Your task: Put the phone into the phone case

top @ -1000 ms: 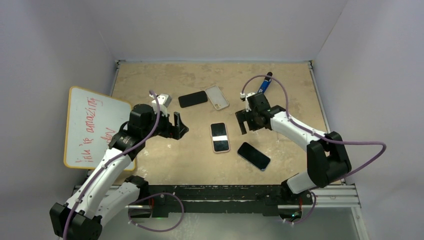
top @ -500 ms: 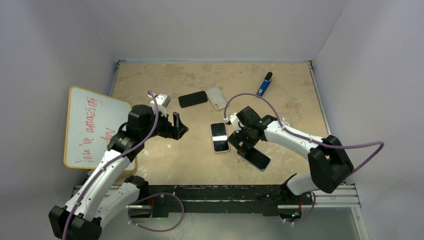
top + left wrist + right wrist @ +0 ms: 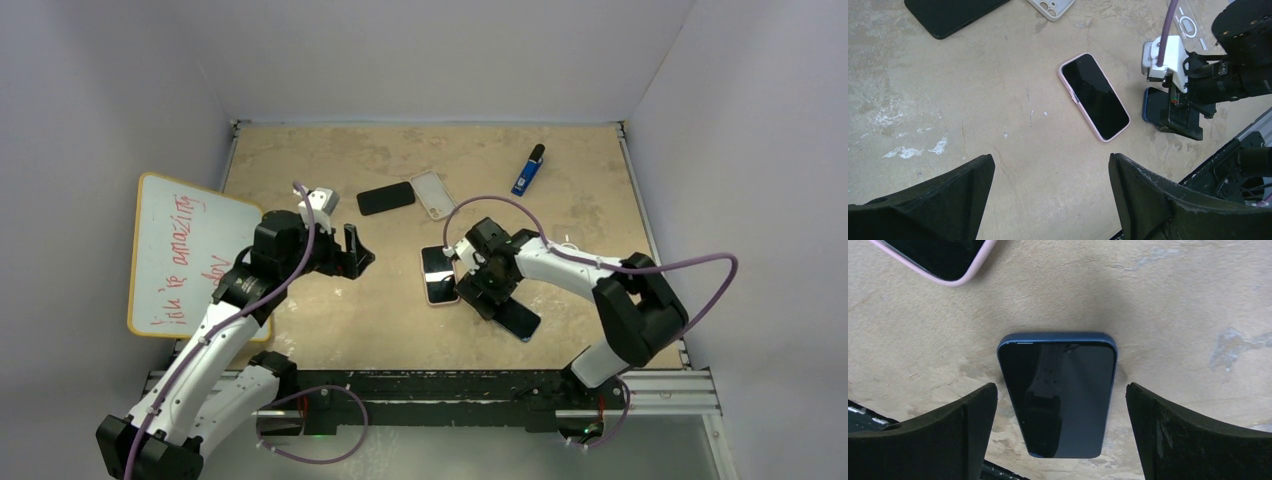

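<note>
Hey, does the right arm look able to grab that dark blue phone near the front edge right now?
Probably yes. The right gripper hangs right over the dark blue phone, fingers open on either side of it, nothing between. The pink-cased phone lies apart, out of the way.

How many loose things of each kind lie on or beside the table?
Phones: 3 (black phone, pink-cased phone, dark blue phone)
Empty cases: 2 (whitish case, clear case with a ring mark)
Blue pen-like item: 1
Whiteboard: 1
Total: 7
</note>
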Controlling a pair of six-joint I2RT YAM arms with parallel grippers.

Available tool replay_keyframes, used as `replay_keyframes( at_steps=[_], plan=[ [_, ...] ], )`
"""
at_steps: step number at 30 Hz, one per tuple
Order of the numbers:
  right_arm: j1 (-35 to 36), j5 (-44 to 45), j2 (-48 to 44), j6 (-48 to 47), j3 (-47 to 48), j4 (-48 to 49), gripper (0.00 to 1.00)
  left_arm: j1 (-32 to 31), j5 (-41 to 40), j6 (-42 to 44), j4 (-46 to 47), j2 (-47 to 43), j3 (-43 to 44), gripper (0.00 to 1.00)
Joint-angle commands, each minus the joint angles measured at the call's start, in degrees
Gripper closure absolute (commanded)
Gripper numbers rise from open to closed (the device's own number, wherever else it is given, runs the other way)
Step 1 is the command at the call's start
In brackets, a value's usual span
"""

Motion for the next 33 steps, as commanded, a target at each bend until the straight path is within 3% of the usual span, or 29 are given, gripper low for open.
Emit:
replay_keyframes(
  at_steps=[1, 9, 22, 27, 33],
  plan=[
    [0.82, -0.43, 3.52, -1.39, 2.87, -3.59, 0.01, 0.21, -0.55, 0.60, 0.83, -0.68, 1.67, 0.12],
    [0.82, 1.33, 6.13, 0.14, 3.01, -3.87, 0.08, 0.27, -0.42, 0.69, 0.84, -0.47, 1.67, 0.12],
    [-0.14, 5.18, 6.92, 8.11, 5.57, 5.66, 0.36, 0.14, -7.26, -1.05, -1.11, -0.11, 2.68, 0.10],
    [-2.56, 7.37, 8.31, 11.66, 9.70, 5.84, 0.37, 0.18, -10.55, -6.33, 1.88, 2.14, 2.27, 0.11],
    [-4.83, 6.89, 6.33, 18.94, 8.33, 10.59, 0.38, 0.13, -13.58, -12.87, 4.55, 13.70, 8.00, 0.16]
  ],
)
